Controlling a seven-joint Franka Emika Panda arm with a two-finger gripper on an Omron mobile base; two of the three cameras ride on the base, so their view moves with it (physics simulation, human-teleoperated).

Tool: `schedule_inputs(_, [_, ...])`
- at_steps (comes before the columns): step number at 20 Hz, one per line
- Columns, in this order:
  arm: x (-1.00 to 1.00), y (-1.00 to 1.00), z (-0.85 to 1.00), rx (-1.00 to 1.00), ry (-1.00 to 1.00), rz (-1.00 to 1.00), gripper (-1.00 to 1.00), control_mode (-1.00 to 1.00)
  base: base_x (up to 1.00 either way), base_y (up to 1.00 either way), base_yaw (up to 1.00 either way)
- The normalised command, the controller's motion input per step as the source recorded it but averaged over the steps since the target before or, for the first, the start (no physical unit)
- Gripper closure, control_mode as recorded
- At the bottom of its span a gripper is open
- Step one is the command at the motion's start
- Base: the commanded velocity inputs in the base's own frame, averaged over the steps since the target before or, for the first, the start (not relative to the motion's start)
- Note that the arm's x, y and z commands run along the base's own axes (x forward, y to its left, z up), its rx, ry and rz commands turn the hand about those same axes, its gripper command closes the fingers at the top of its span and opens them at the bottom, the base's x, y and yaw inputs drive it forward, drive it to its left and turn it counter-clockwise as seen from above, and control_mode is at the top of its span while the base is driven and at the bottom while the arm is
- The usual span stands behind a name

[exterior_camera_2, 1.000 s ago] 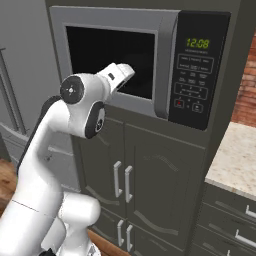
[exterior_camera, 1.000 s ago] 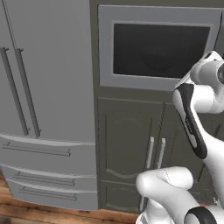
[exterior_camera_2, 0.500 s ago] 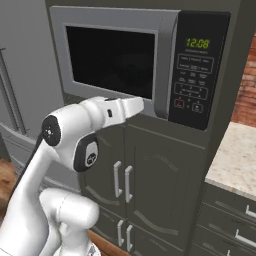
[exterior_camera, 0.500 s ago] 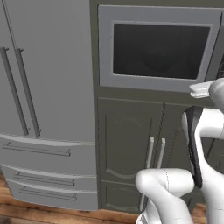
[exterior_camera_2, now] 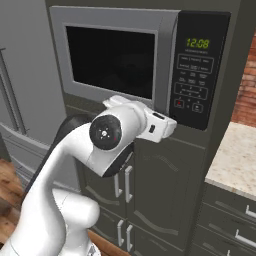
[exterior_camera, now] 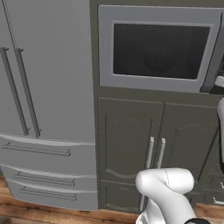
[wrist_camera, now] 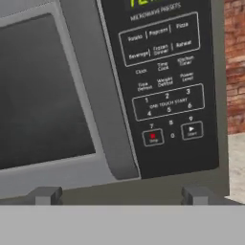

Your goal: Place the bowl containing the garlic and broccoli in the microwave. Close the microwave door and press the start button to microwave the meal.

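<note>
In the left base view, the microwave [exterior_camera: 159, 48] sits built into dark cabinetry, its door [exterior_camera: 155, 50] shut flush, black window dark, above a pair of cupboard doors [exterior_camera: 155, 153] with pale bar handles; the grey fridge [exterior_camera: 46, 87] stands just to its left, two tall bar handles on its doors and drawers below, over a wood floor [exterior_camera: 26, 214]. The white arm [exterior_camera: 168, 192] rises at lower right and leaves the frame at the right edge. In the right base view, the arm [exterior_camera_2: 107, 137] reaches forward with its wrist just below the door's lower right corner, close to the control strip [exterior_camera_2: 200, 70], whose green clock reads 12:08; the end effector juts out to the right of the wrist here. A speckled bench [exterior_camera_2: 235, 160] with drawers beneath lies to the right, against a brick wall [exterior_camera_2: 247, 75]. In the hand view, the end effector [wrist_camera: 119, 195] faces the strip from close by, its two grey fingertips [wrist_camera: 44, 195] set wide apart at the bottom, holding nothing, so it stands open. The strip shows preset labels, a number pad, a red stop button [wrist_camera: 153, 138] and a start button [wrist_camera: 192, 130] in its bottom row. The door's window reveals nothing of the inside.
</note>
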Motion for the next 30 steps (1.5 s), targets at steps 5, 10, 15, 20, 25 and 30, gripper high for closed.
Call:
schedule_inputs(5, [0.00, -0.06, 0.00, 0.46, -0.03, 0.05, -1.00, -1.00, 0.00, 0.00, 0.00])
schedule_inputs(10, [0.00, -0.32, 0.00, 0.27, 0.00, 0.09, -1.00, -1.00, 0.00, 0.00, 0.00])
schedule_inputs(15, [0.05, -0.40, -0.16, 0.09, 0.00, 0.02, 1.00, -1.00, 0.00, 0.00, 0.00])
schedule_inputs(20, [0.28, -0.16, 0.00, 0.03, 0.03, 0.00, 1.00, -1.00, 0.00, 0.00, 0.00])
schedule_inputs(25, [0.29, -0.55, -0.05, 0.00, 0.03, -0.01, 1.00, -1.00, 0.00, 0.00, 0.00])
schedule_inputs(30, [0.35, -0.37, -0.17, 0.00, 0.02, -0.05, 1.00, -1.00, 0.00, 0.00, 0.00])
